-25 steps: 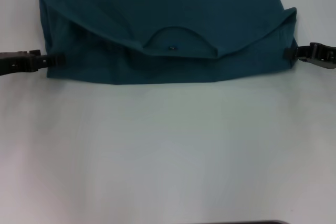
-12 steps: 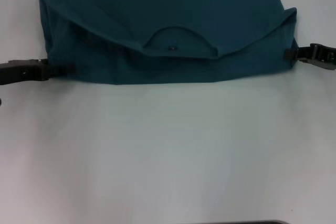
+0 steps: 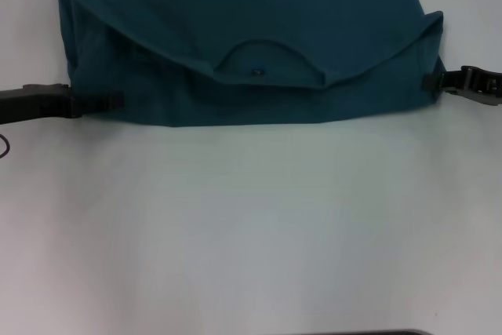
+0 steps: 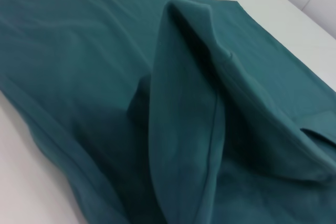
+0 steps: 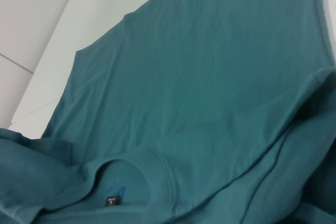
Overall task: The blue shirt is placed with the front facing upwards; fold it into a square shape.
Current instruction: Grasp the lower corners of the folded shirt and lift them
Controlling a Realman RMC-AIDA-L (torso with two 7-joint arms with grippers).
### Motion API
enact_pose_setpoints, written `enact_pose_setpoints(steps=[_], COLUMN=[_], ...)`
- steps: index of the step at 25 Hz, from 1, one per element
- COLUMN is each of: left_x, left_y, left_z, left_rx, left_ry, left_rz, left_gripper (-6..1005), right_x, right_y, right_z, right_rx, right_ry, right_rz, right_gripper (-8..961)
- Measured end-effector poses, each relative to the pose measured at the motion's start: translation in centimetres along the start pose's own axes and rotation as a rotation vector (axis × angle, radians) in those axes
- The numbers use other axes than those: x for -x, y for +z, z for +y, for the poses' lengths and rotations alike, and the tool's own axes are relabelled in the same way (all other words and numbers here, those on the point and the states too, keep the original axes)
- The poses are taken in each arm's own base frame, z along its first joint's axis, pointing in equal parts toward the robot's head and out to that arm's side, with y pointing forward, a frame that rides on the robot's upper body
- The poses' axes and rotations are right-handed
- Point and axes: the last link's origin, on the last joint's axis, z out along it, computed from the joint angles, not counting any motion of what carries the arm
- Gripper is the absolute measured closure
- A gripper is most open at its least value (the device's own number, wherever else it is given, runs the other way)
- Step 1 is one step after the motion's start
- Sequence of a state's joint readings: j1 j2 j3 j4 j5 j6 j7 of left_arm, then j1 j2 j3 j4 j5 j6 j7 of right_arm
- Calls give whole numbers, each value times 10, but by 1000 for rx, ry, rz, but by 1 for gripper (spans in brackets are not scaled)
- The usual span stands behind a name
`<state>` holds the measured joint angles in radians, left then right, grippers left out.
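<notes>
The blue shirt (image 3: 251,21) lies flat at the far side of the white table, plain teal, its folded-in sides making a layered near edge. Its crew neck (image 3: 267,56) with a small dark label (image 3: 257,72) faces me. At the shirt's left edge, my left gripper (image 3: 98,102) lies low and reaches onto the cloth near the near-left corner. My right gripper (image 3: 430,81) touches the shirt's right edge. The left wrist view is filled by a raised fold of the shirt (image 4: 184,129). The right wrist view shows the shirt (image 5: 199,77) and its neck label (image 5: 113,200).
The white table (image 3: 251,225) stretches bare between the shirt and me. A thin dark edge (image 3: 369,333) shows at the bottom of the head view. White wall panels (image 5: 31,19) stand beyond the table.
My left gripper has slid to the right, from beside the shirt's left edge to over the cloth. The right gripper and the shirt have stayed put.
</notes>
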<state>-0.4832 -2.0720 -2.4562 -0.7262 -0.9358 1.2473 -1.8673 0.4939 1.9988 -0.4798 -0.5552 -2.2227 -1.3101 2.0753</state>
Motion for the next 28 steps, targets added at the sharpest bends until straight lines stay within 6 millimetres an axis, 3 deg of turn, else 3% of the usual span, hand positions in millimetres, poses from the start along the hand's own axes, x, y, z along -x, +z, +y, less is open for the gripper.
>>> enact_pose_setpoints(steps=[11, 22, 25, 28], left_x=[0, 0, 0, 2], left_y=[-2, 0, 0, -2], left_z=[-10, -9, -9, -9], left_rx=[-53, -47, -45, -39], left_ry=[-26, -12, -9, -4], left_rz=[2, -13, -18, -38], left_gripper=[273, 532, 746, 860], right_x=[2, 4, 4, 2], right_y=[1, -1, -2, -3], right_z=[1, 1, 0, -1], right_rx=[3, 3, 2, 0], right_ry=[0, -1, -1, -3], right_rz=[-7, -10, -10, -10], right_gripper=[932, 931, 931, 932])
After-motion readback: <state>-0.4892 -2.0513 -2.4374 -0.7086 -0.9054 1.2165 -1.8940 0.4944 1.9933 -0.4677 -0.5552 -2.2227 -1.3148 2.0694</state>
